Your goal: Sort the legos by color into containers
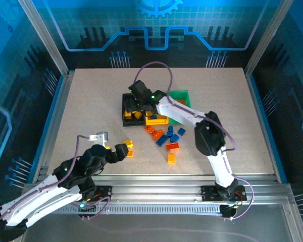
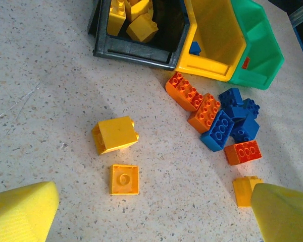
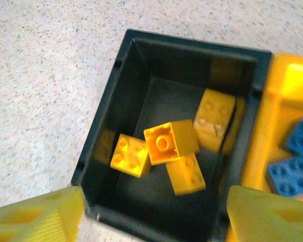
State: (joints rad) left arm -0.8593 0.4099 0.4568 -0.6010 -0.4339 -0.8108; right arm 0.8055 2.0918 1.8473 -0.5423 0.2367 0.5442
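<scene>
My right gripper [image 3: 154, 212] hangs open over the black container [image 3: 106, 116], nothing between its fingers. Several yellow legos [image 3: 164, 142] lie inside it. The yellow container [image 3: 283, 85] beside it holds blue legos [image 3: 288, 176]. From above, the right gripper [image 1: 139, 101] sits over the black container [image 1: 126, 108], with the yellow container [image 1: 156, 120] and green container [image 1: 182, 96] to the right. My left gripper [image 2: 154, 201] is open above the table, near two loose yellow legos [image 2: 115, 134] [image 2: 124, 179]. A third yellow lego [image 2: 245, 190] lies by its right finger.
A loose pile of orange legos [image 2: 206, 112] and blue legos [image 2: 222, 130] lies on the table in front of the containers, also seen from above [image 1: 166, 136]. A small red piece [image 2: 246, 62] shows in the green container [image 2: 257, 45]. Metal frame rails border the table.
</scene>
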